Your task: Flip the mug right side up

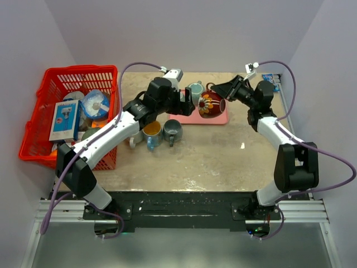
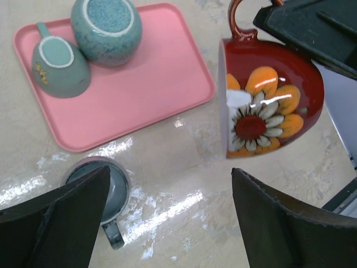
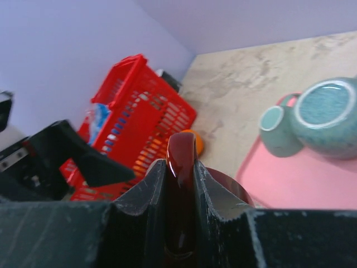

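Red basket [image 1: 32, 131], pink tray [image 2: 162, 72]

basket [image 1: 78, 70] far left | tray [image 2: 162, 84] centre-back | two cups [image 2: 106, 30] on tray | mug [image 1: 211, 105] just right of cups

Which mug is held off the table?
The glossy red ceramic sunflower mug, clamped in the right hand; every other mug rests on the pink tray or the beige table.

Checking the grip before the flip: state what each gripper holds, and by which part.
Right gripper pinches the red sunflower mug by its handle; left gripper is open, empty.
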Controlling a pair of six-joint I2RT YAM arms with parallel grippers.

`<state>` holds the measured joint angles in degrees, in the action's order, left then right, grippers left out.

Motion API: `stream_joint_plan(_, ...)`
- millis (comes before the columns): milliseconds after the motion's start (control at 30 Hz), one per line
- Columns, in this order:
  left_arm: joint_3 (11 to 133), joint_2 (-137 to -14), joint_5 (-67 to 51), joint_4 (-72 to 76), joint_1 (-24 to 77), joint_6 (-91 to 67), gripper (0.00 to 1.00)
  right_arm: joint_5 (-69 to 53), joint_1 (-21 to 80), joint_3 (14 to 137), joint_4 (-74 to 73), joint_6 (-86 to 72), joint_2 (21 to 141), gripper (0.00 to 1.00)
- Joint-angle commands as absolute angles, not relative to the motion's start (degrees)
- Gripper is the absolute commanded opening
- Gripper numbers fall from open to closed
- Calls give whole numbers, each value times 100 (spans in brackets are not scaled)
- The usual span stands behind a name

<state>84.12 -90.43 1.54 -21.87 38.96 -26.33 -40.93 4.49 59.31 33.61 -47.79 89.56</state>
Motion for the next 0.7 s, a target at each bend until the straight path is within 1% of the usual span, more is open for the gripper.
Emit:
stream_joint_plan(0,8570,-8745,-500,-1468,3744,-2391,94,-4886,457,5863,4895,-5730,8385,0)
stream_joint_plan(200,8350,-8376,-1080,-740,3647,-2101,94,-5281,457,5660,5247,-6073,7990,0)
stream_joint_plan(300,8323,-8288,-1335,-415,3612,-2057,91,-5448,466,5529,5466,-6257,7779,0)
stream_joint_plan(367,8297,-8288,-1485,-177,3595,-2118,89,-5458,475,5458,5284,-6179,7647,0)
stream_joint_plan(433,8288,-8323,-1818,-88,3577,-2249,84,-5511,501,5414,5151,-6074,7506,0)
stream_joint_plan(500,8227,-8393,-2265,359,3586,-2355,81,-5528,536,5362,5071,-6064,7436,0)
stream_joint_plan(533,8200,-8428,-2442,465,3586,-2460,77,-5537,536,5327,5019,-6064,7392,0)
stream_joint_plan(600,8121,-8534,-2862,737,3577,-2610,74,-5546,554,5274,5027,-6091,7348,0)
stream_joint_plan(633,8095,-8569,-2996,825,3586,-2706,69,-5528,562,5265,5036,-6108,7322,0)
stream_joint_plan(667,8060,-8622,-3101,948,3586,-2733,67,-5528,589,5256,5071,-6126,7304,0)
